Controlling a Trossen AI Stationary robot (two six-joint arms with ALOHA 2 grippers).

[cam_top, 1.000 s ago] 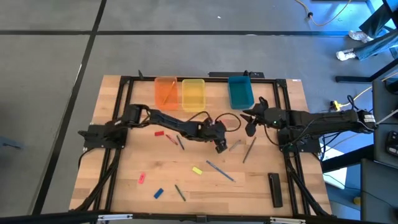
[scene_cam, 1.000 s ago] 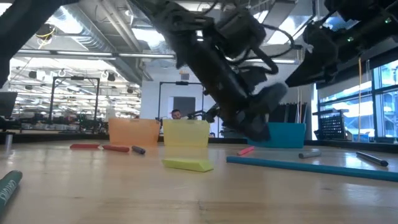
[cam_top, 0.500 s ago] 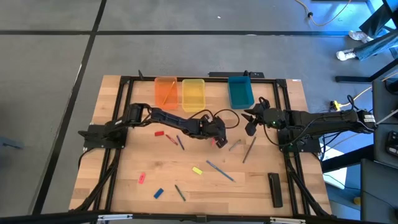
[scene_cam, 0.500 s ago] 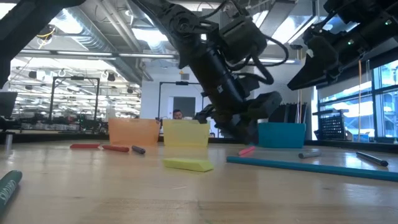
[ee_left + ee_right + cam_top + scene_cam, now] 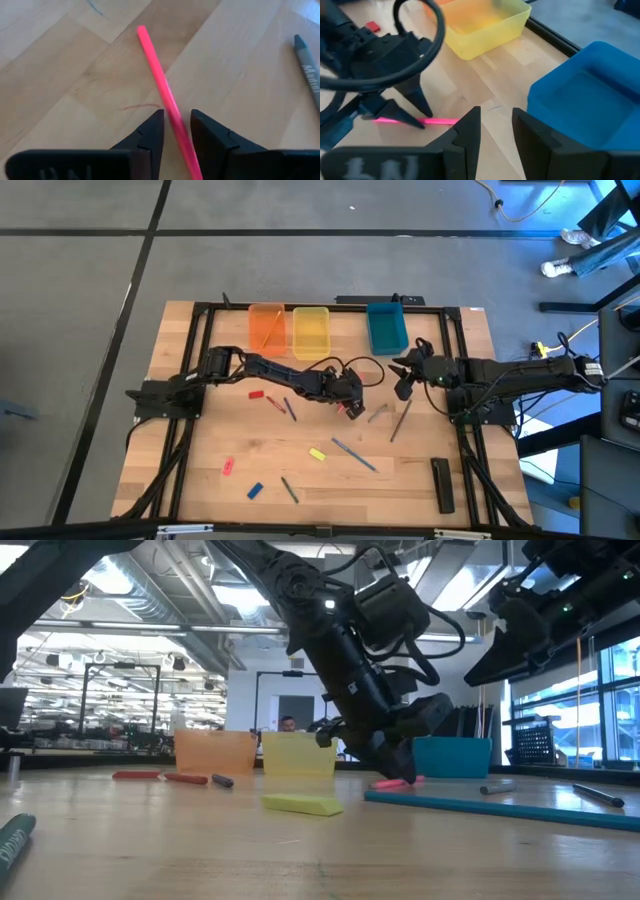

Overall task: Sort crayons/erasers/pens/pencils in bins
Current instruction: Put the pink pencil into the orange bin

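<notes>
Left tool point(image 5: 175, 131) low over mid-desk point(image 5: 420, 480), fingers straddling a pink stick point(image 5: 160, 85), apparently not yet clamped. Lower and nearer the stick than a second ago: a pick begun. Right tool point(image 5: 403, 387) raised near the teal bin point(image 5: 386, 328), narrowly parted, empty. Yellow eraser point(image 5: 317, 454), pink eraser point(image 5: 228, 467), blue eraser point(image 5: 255, 491) loose, unmoved.

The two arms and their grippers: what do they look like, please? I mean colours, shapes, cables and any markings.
Both arms are dark, nearly black, built from jointed segments. A thin black cable loops beside the left arm near its wrist. Each gripper has two dark wedge-shaped fingers tapering to a point, as on the left gripper and the right gripper. Raised markings sit on the gripper bodies, but they are unreadable.
</notes>
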